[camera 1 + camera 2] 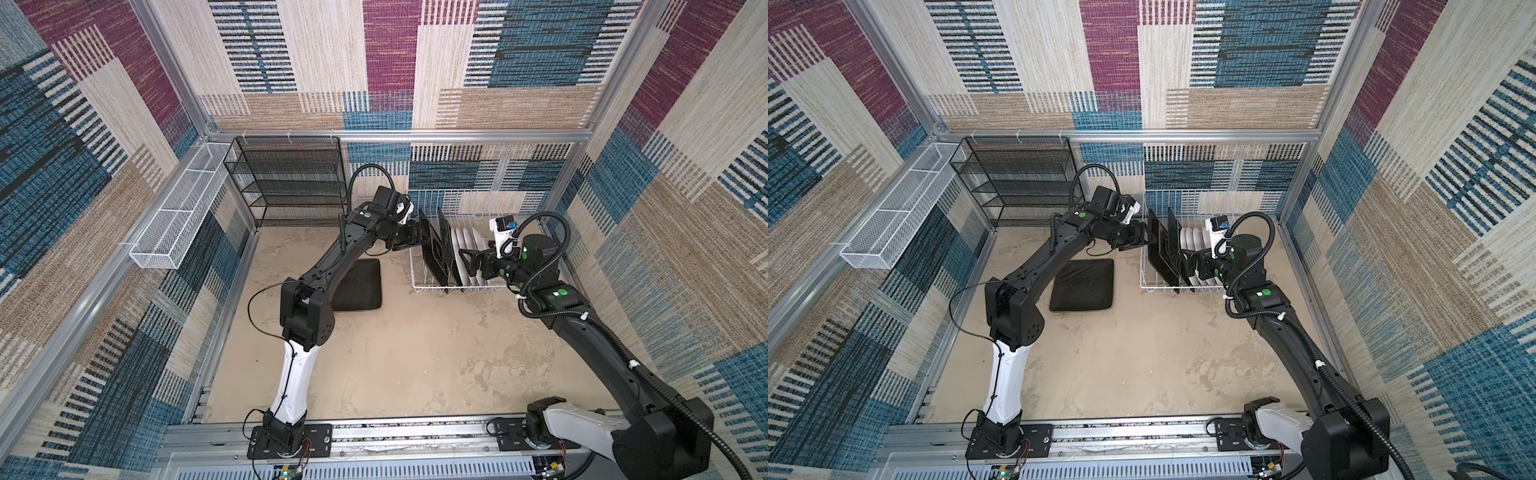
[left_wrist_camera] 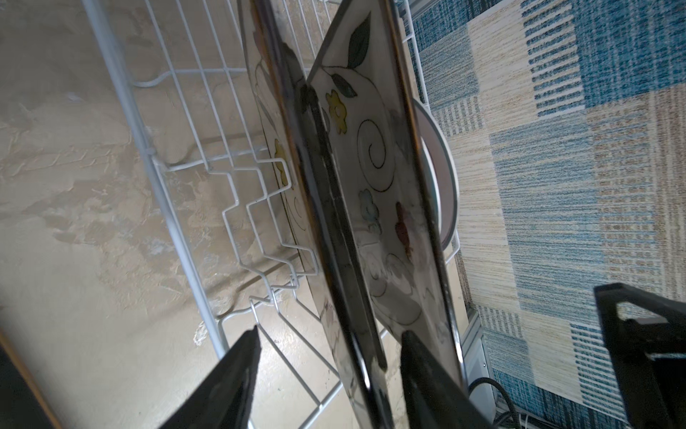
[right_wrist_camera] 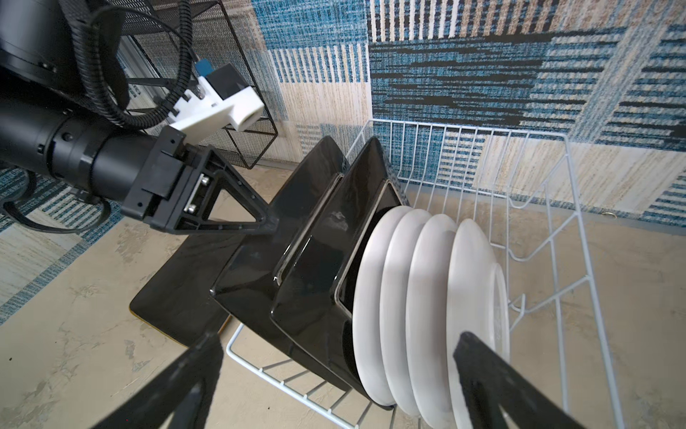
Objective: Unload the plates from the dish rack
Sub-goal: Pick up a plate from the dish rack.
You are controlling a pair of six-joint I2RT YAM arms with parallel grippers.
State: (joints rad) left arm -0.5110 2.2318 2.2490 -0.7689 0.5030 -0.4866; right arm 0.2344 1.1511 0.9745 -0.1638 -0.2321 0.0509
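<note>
Walls [image 1: 332, 62]: woven patchwork panels in blue, maroon, cream and tan, set in an aluminium frame [image 1: 415, 135]. Floor [image 1: 415, 353]: mottled beige, evenly lit. Fixtures: black mesh shelf unit [image 1: 291, 183] against the back wall, long white mesh basket [image 1: 178, 216] along the side rail. Black square plate face down on the floor.

No lettering, number or brand can be read in any view.

The only marks are plain round green dots [image 1: 367, 215] on the black joint housings of the left arm [image 1: 332, 257] and the right arm [image 1: 582, 324]. A tiny white mark sits beside the dot on the left arm in both top views, too small to make out.
</note>
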